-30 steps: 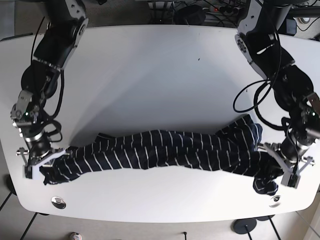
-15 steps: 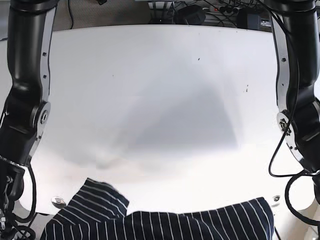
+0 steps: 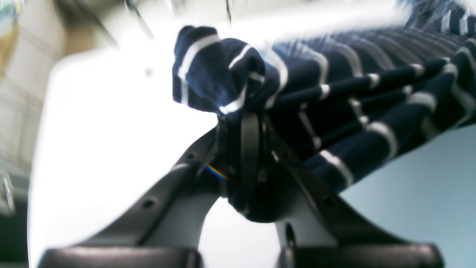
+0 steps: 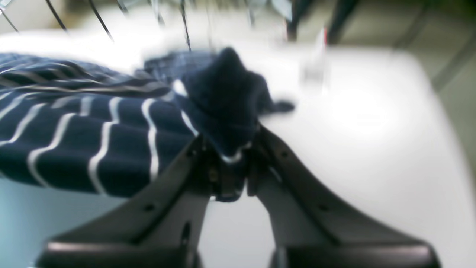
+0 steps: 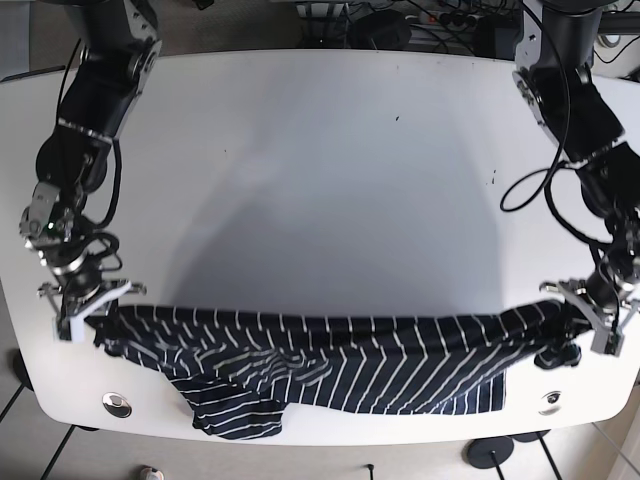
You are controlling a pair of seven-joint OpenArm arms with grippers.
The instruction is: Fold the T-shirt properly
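Note:
A navy T-shirt (image 5: 330, 365) with thin white stripes is stretched between my two grippers along the near edge of the white table (image 5: 320, 180). My left gripper (image 5: 588, 318) is shut on the shirt's left end, seen bunched up close in the left wrist view (image 3: 245, 123). At the opposite end, my right gripper (image 5: 85, 302) is shut on the fabric, which shows pinched in the right wrist view (image 4: 228, 156). The middle of the shirt sags down over the table's front, with a loose fold (image 5: 235, 410) hanging lowest at the left.
Cables and dark equipment (image 5: 400, 20) lie beyond the table's far edge. Two round metal fittings (image 5: 117, 404) (image 5: 549, 402) sit near the table's front corners. A few small dark specks (image 5: 397, 118) mark the tabletop.
The shirt hung bunched in a band above the table one second ago; it was then lifted up towards the camera, and now hangs spread wide and taut between both grippers.

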